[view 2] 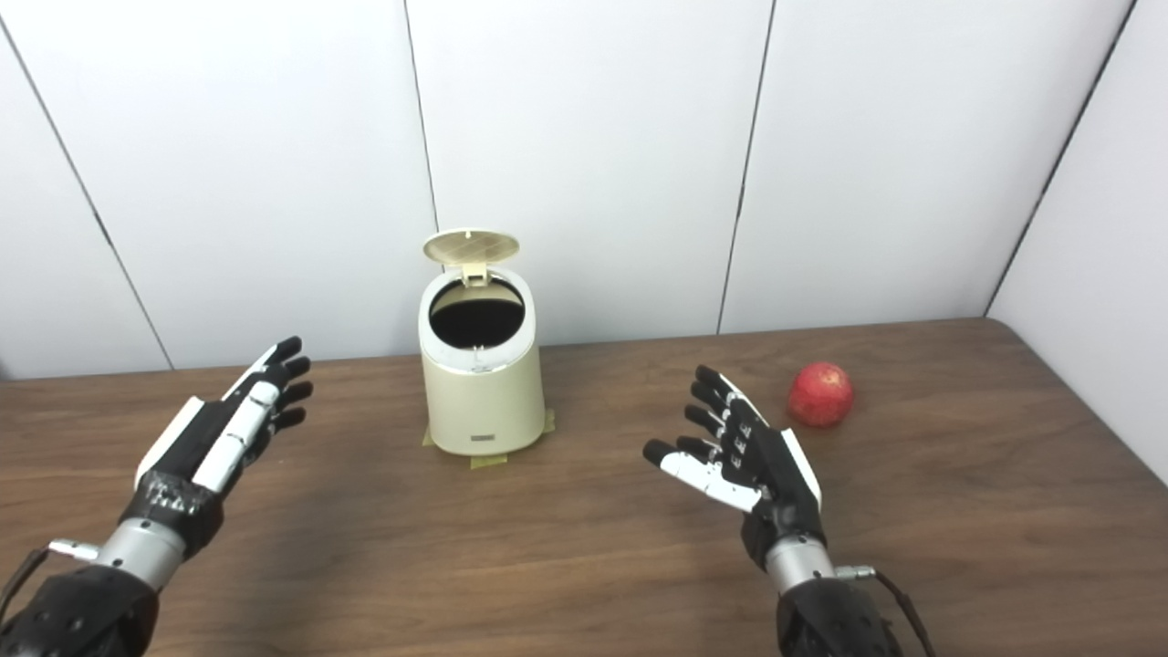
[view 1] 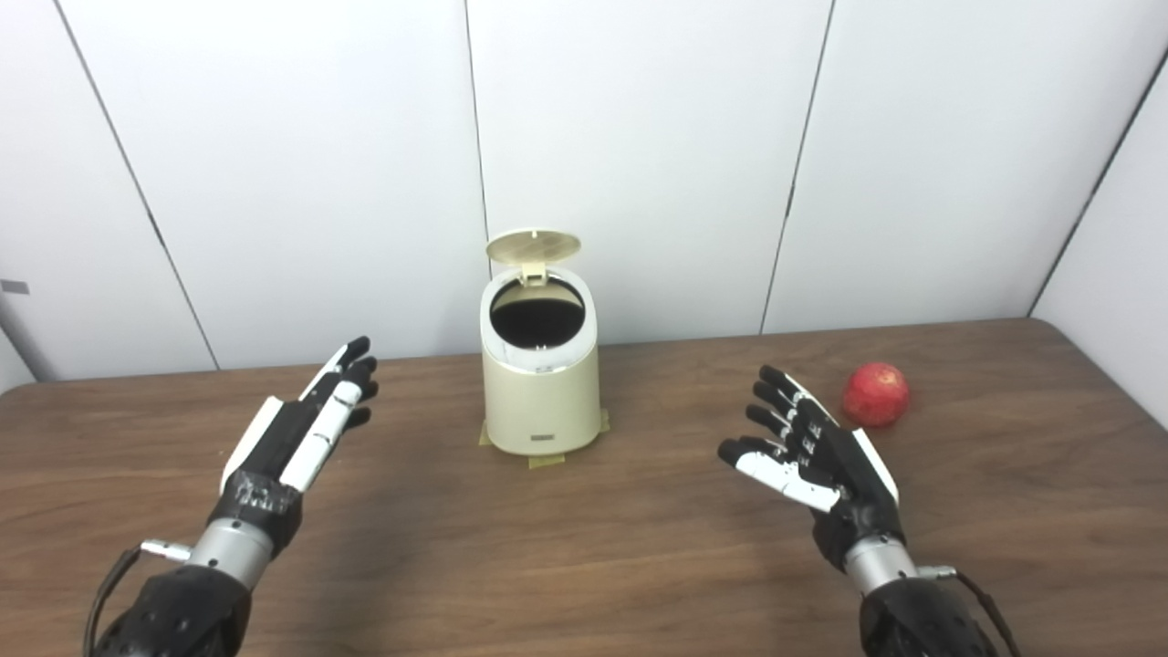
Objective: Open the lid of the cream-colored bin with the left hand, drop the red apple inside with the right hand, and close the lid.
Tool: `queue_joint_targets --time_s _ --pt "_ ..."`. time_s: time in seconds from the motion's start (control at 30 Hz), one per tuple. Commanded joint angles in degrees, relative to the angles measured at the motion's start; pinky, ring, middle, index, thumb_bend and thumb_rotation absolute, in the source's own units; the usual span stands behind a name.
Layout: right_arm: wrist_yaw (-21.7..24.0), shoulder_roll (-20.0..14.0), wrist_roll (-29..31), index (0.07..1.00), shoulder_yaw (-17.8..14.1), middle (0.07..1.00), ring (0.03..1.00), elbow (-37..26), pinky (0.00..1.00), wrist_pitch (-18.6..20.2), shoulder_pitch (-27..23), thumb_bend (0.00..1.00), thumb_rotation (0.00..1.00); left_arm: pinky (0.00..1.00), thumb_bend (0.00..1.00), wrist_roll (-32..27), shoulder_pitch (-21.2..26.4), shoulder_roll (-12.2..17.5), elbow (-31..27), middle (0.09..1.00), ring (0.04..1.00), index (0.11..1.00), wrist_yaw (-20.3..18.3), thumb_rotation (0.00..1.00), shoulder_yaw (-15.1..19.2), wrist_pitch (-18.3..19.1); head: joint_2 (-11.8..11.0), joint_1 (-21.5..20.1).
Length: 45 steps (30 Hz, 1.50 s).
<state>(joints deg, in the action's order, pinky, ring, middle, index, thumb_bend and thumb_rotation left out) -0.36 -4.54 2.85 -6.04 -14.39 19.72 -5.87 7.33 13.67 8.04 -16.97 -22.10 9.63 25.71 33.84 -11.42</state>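
2 hands, left hand [view 1: 306,424] and right hand [view 1: 808,452], hover spread and empty either side of the bin [view 1: 540,365]; its lid [view 1: 534,246] stands up, apple [view 1: 876,394] right of it.

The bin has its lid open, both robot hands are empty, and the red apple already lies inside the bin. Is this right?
Not quite. The bin does have its lid open, and the left robot hand and right robot hand are empty. But the red apple lies on the table, right of the right robot hand, as the left eye view shows.
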Motion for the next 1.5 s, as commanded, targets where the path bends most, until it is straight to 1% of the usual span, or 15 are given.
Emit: queue_joint_targets --time_s 0.0,0.13,0.3,0.43,0.53,0.6,0.67,0.7,0.83,0.93,1.0,1.17,1.23,1.37,1.47 --pt "-0.25 -2.66 -2.17 0.869 -0.44 0.887 0.854 -2.31 0.71 -2.79 -1.67 0.69 0.27 0.94 0.50 -2.62 0.58 0.71 -0.18 0.984 0.962 1.000 1.91 0.99 0.33 -3.20 0.08 -0.11" --pt "-0.76 -6.39 -5.42 0.877 -1.44 0.881 0.837 -2.77 0.72 -3.97 -1.72 0.75 0.28 0.97 0.46 -4.47 -1.16 1.18 0.40 0.994 0.976 1.000 3.78 1.00 -0.28 -3.86 0.27 -1.45" --pt "-1.48 -10.43 -10.17 0.853 -3.02 0.854 0.833 -8.73 0.79 2.75 -1.98 0.80 0.26 0.98 0.46 -5.53 -1.79 3.78 1.82 1.000 0.994 1.000 4.10 1.00 -1.59 -4.87 0.46 -4.49" --pt "-0.14 -15.98 -13.90 0.871 -3.73 0.865 0.845 -10.07 0.75 4.57 -2.39 0.80 0.23 1.00 0.47 -6.66 -1.64 5.56 3.26 1.000 1.000 1.000 4.51 1.00 -1.85 -5.50 0.76 -7.61" --pt "2.62 -18.95 -15.98 0.869 -5.43 0.865 0.842 -10.07 0.74 6.99 -4.51 0.84 0.23 0.99 0.46 -7.77 -1.21 6.73 3.65 1.000 0.997 1.000 4.18 0.99 -2.06 -5.10 0.78 -9.25" --pt "5.00 -19.40 -16.87 0.872 -6.91 0.872 0.846 -9.69 0.74 7.20 -6.34 0.82 0.17 1.00 0.45 -8.42 -0.90 7.46 3.53 1.000 1.000 1.000 3.95 0.98 -2.25 -4.29 0.82 -10.00" --pt "7.34 -20.23 -18.58 0.879 -8.00 0.891 0.848 -8.06 0.66 7.20 -8.22 0.80 0.10 1.00 0.44 -9.08 -0.59 8.09 3.28 1.000 1.000 1.000 3.98 0.98 -2.45 -3.36 0.95 -10.85" --pt "8.46 -20.65 -19.87 0.881 -8.31 0.898 0.858 -7.24 0.69 7.20 -8.88 0.81 0.10 1.00 0.42 -9.28 -0.49 8.34 3.17 1.000 1.000 1.000 4.11 0.99 -2.57 -3.06 0.98 -10.92" --pt "11.61 -23.89 -27.69 0.863 -6.29 0.886 0.859 -2.95 0.74 7.19 -11.62 0.85 0.12 1.00 0.43 -10.50 -0.02 9.06 2.34 1.000 1.000 1.000 4.31 0.99 -2.68 -1.31 1.23 -11.63" --pt "13.11 -24.41 -31.85 0.850 -4.94 0.886 0.855 2.34 0.68 7.19 -13.88 0.88 0.06 1.00 0.41 -11.53 -0.02 9.21 1.40 1.000 1.000 1.000 4.64 0.98 -2.55 0.10 1.30 -12.08" --pt "13.35 -26.12 -33.43 0.854 -2.48 0.886 0.855 6.55 0.70 7.14 -15.16 0.87 0.05 1.00 0.39 -11.88 -0.26 9.25 0.57 1.000 1.000 1.000 5.12 0.97 -2.65 0.96 1.27 -12.14" --pt "12.54 -28.90 -35.19 0.853 2.89 0.892 0.868 17.16 0.75 6.74 -18.91 0.91 0.12 1.00 0.36 -13.24 -1.06 9.41 -0.92 1.000 1.000 1.000 6.49 1.00 -2.80 1.21 1.41 -11.80" --pt "11.46 -29.53 -35.42 0.853 4.80 0.883 0.859 21.86 0.73 4.64 -20.56 0.92 0.15 1.00 0.37 -13.97 -1.15 9.79 -1.31 1.000 1.000 1.000 7.10 1.00 -2.99 1.20 1.52 -11.55" --pt "9.88 -29.20 -34.98 0.852 7.22 0.888 0.862 28.98 0.74 2.41 -23.71 0.94 0.24 1.00 0.37 -14.75 -1.07 11.21 -2.60 1.000 1.000 1.000 8.15 1.00 -3.94 1.20 1.95 -11.10" --pt "9.16 -28.77 -34.13 0.854 8.26 0.898 0.877 32.60 0.76 1.86 -25.58 0.94 0.22 1.00 0.35 -16.41 -1.18 12.18 -3.33 1.000 1.000 1.000 9.33 1.00 -4.57 1.21 2.08 -11.07"
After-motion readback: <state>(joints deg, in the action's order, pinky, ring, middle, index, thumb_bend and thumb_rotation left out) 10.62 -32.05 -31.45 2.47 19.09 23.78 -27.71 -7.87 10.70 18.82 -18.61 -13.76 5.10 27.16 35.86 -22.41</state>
